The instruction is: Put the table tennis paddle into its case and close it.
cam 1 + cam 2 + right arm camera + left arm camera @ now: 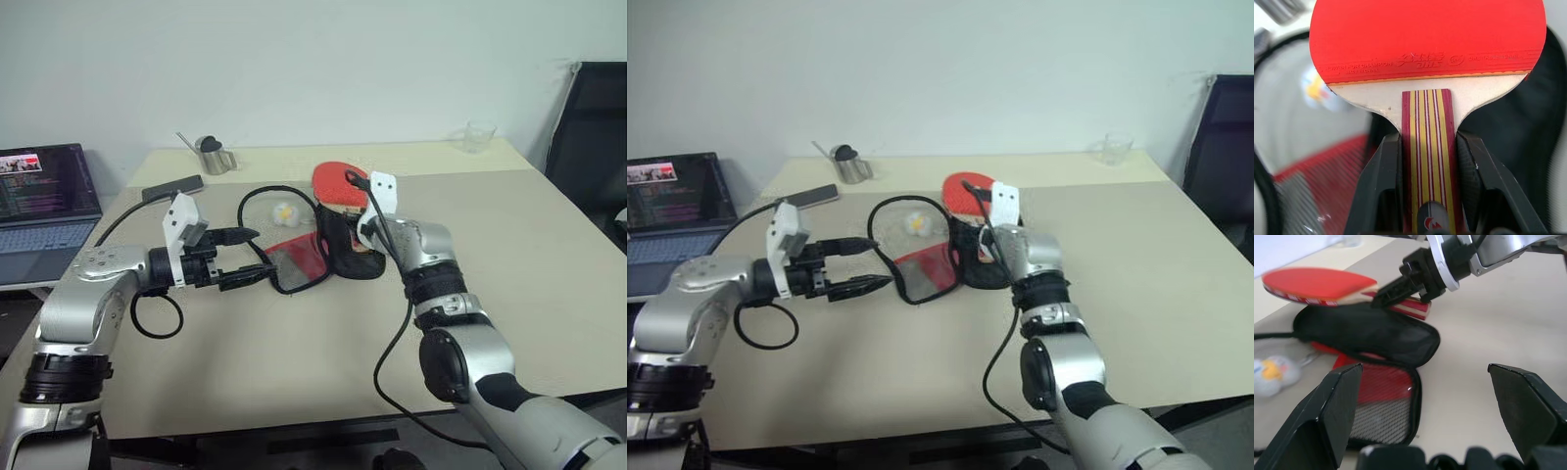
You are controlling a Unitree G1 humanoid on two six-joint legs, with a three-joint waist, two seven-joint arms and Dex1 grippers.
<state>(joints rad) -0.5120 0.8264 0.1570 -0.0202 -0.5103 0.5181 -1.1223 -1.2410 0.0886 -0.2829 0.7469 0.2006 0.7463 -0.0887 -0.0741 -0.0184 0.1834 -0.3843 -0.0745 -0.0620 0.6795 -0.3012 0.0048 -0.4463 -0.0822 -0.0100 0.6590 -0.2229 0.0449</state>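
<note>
The table tennis paddle, red-faced with a striped wooden handle, is held just above the case, and my right gripper is shut on its handle. The case lies unzipped at the table's middle, its black flap humped up and its red mesh side flat on the table. The paddle's head sticks out beyond the far side of the case. My left gripper is open with nothing in it, just left of the case and pointing at it.
A white and yellow ball-like thing lies inside the black rim of the case's red mesh side. A metal cup and a dark flat device sit far left, a clear cup far right. A laptop stands left, a black chair right.
</note>
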